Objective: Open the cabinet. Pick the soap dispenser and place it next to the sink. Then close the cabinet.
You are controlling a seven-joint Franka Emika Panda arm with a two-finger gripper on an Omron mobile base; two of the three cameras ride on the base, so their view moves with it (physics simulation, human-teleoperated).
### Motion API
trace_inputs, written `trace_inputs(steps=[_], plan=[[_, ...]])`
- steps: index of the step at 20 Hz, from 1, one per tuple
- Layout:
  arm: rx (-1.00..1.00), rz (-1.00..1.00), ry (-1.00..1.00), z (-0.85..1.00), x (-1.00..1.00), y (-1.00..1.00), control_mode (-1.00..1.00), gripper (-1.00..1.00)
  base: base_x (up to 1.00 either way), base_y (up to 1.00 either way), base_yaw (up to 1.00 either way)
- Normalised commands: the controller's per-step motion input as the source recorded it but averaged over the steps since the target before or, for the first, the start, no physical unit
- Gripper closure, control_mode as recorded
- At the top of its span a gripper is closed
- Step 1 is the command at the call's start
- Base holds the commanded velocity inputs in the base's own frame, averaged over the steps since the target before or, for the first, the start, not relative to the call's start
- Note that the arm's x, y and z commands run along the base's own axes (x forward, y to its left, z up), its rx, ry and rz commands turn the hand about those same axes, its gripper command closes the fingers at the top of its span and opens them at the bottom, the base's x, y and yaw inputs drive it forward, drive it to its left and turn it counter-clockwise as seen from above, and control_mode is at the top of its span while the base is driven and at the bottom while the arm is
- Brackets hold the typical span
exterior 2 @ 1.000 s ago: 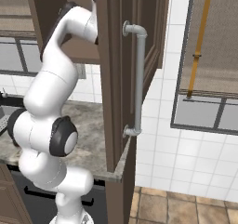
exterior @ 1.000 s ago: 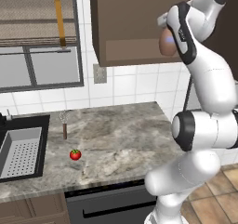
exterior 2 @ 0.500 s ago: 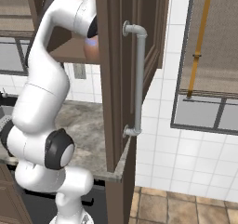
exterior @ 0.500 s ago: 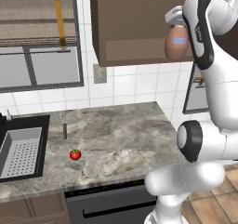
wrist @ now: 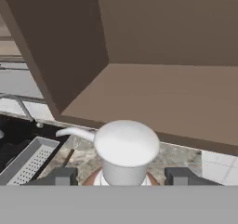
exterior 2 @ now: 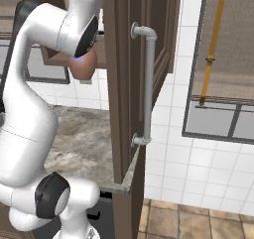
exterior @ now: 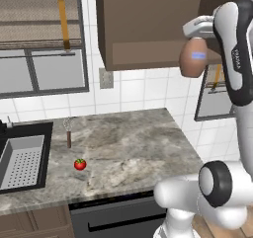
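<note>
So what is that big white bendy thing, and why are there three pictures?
It's a robot arm in a pretend kitchen. Two pictures come from cameras behind it, one on each side. The third comes from a camera on its hand, looking down past its gripper. The gripper holds a brown soap dispenser with a white pump top, just lifted out of the open cabinet. Below, on the stone counter, lie a little red tomato and a brown-handled utensil. The sink is at the left.

Even, bright rendered light with no glare; soft shading inside the cabinet; edges are slightly blurry and pixelated throughout.
</note>
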Motion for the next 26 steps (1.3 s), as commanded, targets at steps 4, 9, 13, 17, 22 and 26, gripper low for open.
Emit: trace_inputs(steps=[4,9,13,17,22,26], plan=[[0.02,0.15,-0.17,-0.25,-0.83,0.44,-1.00,1.00,0.00,0.00,0.00],[0.05,0.15,-0.11,-0.25,-0.71,0.46,-1.00,1.00,0.00,0.00,0.00],[0.12,0.16,0.00,-0.35,-0.48,0.48,-1.00,1.00,0.00,0.00,0.00],[0.14,0.15,0.00,-0.44,-0.34,0.47,-1.00,1.00,0.00,0.00,0.00],[0.07,0.12,-0.01,-0.49,-0.22,0.55,-1.00,1.00,0.00,0.00,0.00],[0.01,0.11,0.00,-0.49,-0.10,0.55,-1.00,1.00,0.00,0.00,0.00]])
